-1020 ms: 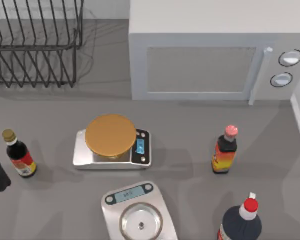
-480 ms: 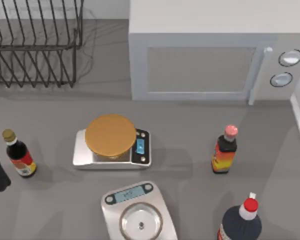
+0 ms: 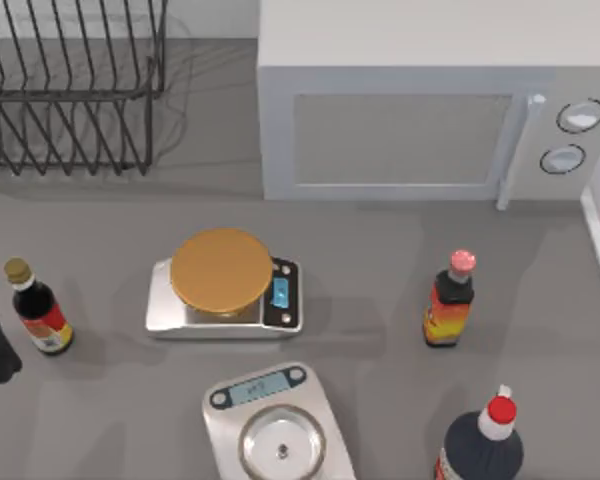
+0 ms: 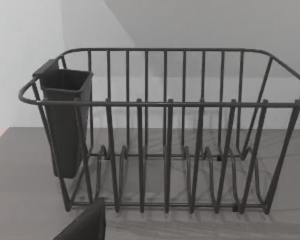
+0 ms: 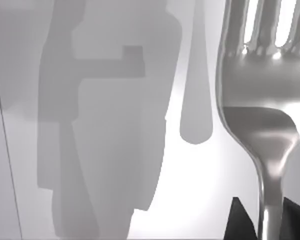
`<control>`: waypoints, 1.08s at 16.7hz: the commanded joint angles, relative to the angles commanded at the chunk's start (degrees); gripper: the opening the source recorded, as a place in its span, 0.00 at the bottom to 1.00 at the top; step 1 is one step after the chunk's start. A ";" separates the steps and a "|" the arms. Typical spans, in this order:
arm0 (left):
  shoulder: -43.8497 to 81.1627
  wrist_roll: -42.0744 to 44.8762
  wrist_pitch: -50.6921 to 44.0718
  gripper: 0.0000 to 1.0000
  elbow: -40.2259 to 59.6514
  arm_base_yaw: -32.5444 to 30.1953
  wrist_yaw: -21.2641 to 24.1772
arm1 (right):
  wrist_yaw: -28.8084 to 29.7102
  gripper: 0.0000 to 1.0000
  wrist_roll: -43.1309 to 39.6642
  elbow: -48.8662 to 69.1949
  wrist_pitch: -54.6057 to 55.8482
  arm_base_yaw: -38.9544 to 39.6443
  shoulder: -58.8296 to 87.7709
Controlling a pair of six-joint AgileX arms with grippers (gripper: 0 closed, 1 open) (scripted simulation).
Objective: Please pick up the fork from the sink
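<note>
The fork [image 5: 262, 125] is gripped by its handle between the right jaws [image 5: 270, 220], closed on it; the left jaws' state cannot be told.

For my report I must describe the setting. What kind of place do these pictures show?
Most likely a kitchen counter. A microwave stands at the back beside a wire dish rack, kitchen scales and sauce bottles sit on the grey counter, and the right gripper holds a fork.

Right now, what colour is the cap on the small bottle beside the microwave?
Pink cap, clearest in the top view.
</note>
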 joint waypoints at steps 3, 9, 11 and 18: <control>0.00 0.00 0.00 1.00 0.00 0.00 0.00 | 0.23 0.00 0.84 -0.79 0.43 0.37 -0.66; 0.00 0.00 0.00 1.00 0.00 0.00 0.00 | 3.04 0.00 13.84 -14.86 3.73 7.18 -16.18; 0.00 0.00 0.00 1.00 0.00 0.00 0.00 | 3.59 0.00 19.52 -23.11 4.33 12.11 -24.01; 0.00 0.00 0.00 1.00 0.00 0.00 0.00 | 1.59 0.00 34.56 -50.17 2.16 33.29 -47.36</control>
